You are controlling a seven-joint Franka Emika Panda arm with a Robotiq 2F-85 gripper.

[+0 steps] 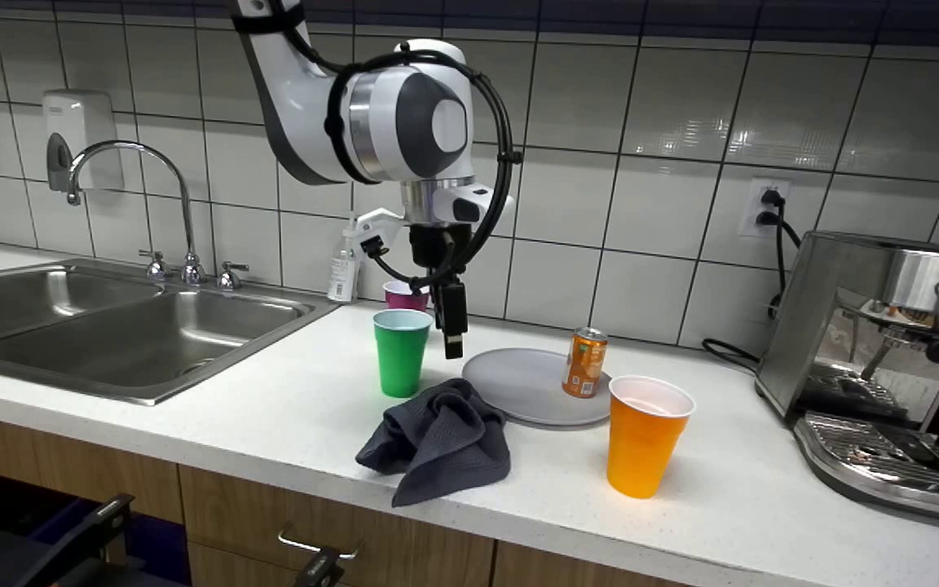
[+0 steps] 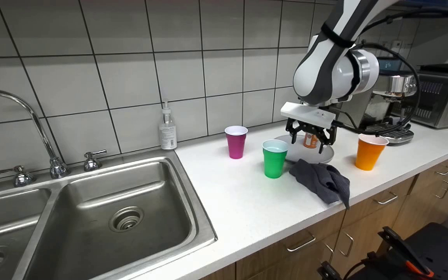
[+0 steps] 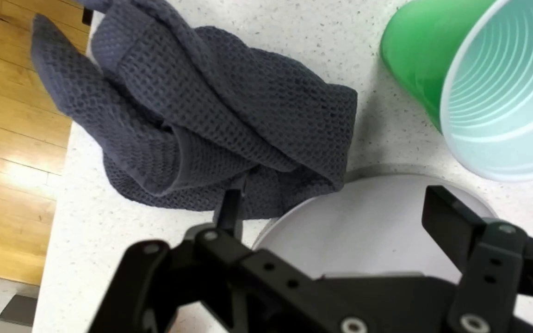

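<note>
While the gripper [image 3: 337, 192] hangs above the counter [image 1: 306, 412] near the plate [image 1: 514, 387], its fingers [image 3: 454, 226] are set wide apart. The cloth [image 1: 445, 444] lies crumpled at the plate's rim and hides part of that rim in the wrist view, where one finger overlaps the cloth's edge and the other shows against the plate. The can [image 1: 585, 363] stands upright on the plate. The green cup [image 1: 402, 359] stands upright near the plate; the purple cup [image 2: 236, 144] is farther from the plate than the green cup. Across the plate from the green cup is the orange cup [image 1: 645, 440]. The sink [image 2: 91, 237] and the coffee machine [image 1: 918, 277] are well apart from the plate, on opposite sides.
</note>
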